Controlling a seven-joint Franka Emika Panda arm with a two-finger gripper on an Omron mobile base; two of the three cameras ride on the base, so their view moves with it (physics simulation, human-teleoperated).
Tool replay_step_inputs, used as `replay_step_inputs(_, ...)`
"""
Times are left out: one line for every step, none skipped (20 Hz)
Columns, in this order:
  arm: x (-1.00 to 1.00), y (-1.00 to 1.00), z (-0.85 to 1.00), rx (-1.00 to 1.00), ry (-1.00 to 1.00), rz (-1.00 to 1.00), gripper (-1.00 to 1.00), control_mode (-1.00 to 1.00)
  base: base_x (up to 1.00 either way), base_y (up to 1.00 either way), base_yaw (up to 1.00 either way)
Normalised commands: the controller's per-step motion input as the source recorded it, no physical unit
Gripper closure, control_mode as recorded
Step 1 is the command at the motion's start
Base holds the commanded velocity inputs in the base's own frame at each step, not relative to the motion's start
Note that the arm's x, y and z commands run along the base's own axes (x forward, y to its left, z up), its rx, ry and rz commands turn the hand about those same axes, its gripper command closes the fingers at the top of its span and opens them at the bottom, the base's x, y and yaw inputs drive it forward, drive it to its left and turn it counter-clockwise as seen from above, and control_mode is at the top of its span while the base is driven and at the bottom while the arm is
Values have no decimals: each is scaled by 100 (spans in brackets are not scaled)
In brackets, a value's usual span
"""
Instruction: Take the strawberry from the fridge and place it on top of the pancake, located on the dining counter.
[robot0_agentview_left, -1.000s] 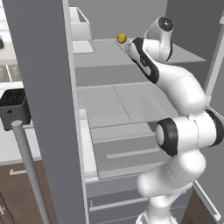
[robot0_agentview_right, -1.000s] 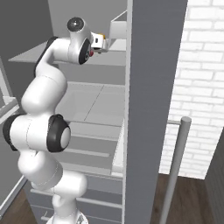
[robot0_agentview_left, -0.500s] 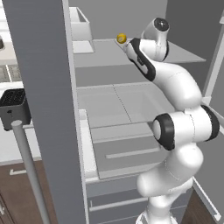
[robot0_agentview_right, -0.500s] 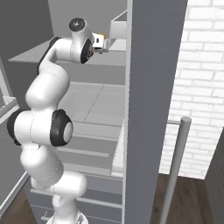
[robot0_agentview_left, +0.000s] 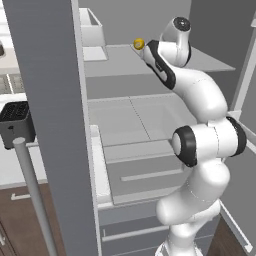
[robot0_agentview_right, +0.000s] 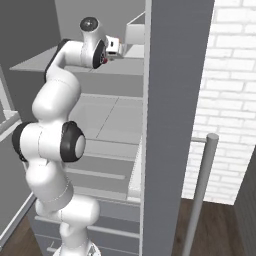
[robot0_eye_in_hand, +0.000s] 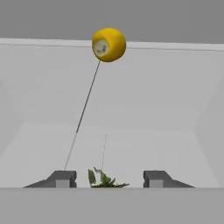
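Up on the top shelf (robot0_agentview_left: 115, 62) of the open fridge (robot0_agentview_left: 50, 100) your arm reaches, rising from the base, bending at its dark elbow joint beside the middle shelves and stretching forward and up so the wrist lies level over that shelf. From the left base view you see the forearm angled toward the back wall, with the hand's end just beside the small yellow round fruit (robot0_agentview_left: 138, 44) that sits on the shelf. From the right base view the hand points to the right, toward a pale bin (robot0_agentview_right: 134, 34) on the inside of the open right door, and the open door's edge (robot0_agentview_right: 172, 125) cuts across the front of the picture and hides the right part of the shelves.

The hand view gives you what the base views cannot: the tool (robot0_eye_in_hand: 107, 178) with its two dark fingertips (robot0_eye_in_hand: 61, 178) standing apart, and between them, low at the frame's bottom, a tuft of green leaves (robot0_eye_in_hand: 104, 178) that looks like the top of the strawberry (robot0_eye_in_hand: 107, 183); its red body is hidden. You cannot tell from this whether the fingers already touch it or clench on it; a gap shows on each side of the leaves. The yellow fruit (robot0_eye_in_hand: 108, 44) lies well beyond, near the shelf's back edge.

Lower in the left base view you have the crisper drawers (robot0_agentview_left: 145, 175), the left door's long bar handle (robot0_agentview_left: 35, 195), and a dark toaster (robot0_agentview_left: 16, 122) on the tabletop (robot0_agentview_left: 12, 165) outside the fridge
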Motion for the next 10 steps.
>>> replay_step_inputs(0,0,-4,0,1,0,100,-100,0,0,0)
replay_step_inputs(-11,0,-4,0,0,0,100,-100,0,0,0)
replay_step_inputs(-22,0,-4,0,0,-1,100,-100,0,0,0)
replay_step_inputs(-31,0,-4,0,0,-3,100,-100,0,0,0)
replay_step_inputs(-35,0,-4,0,0,-5,100,-100,0,0,0)
replay_step_inputs(-43,0,-4,0,0,-7,100,-100,0,0,0)
replay_step_inputs(-46,0,-2,0,0,-8,100,-100,0,0,0)
replay_step_inputs(-64,0,0,0,-1,-18,100,-100,0,0,0)
replay_step_inputs(-64,0,0,0,-5,-19,100,-100,0,0,0)
replay_step_inputs(-73,0,0,2,-10,-19,100,-100,0,0,0)
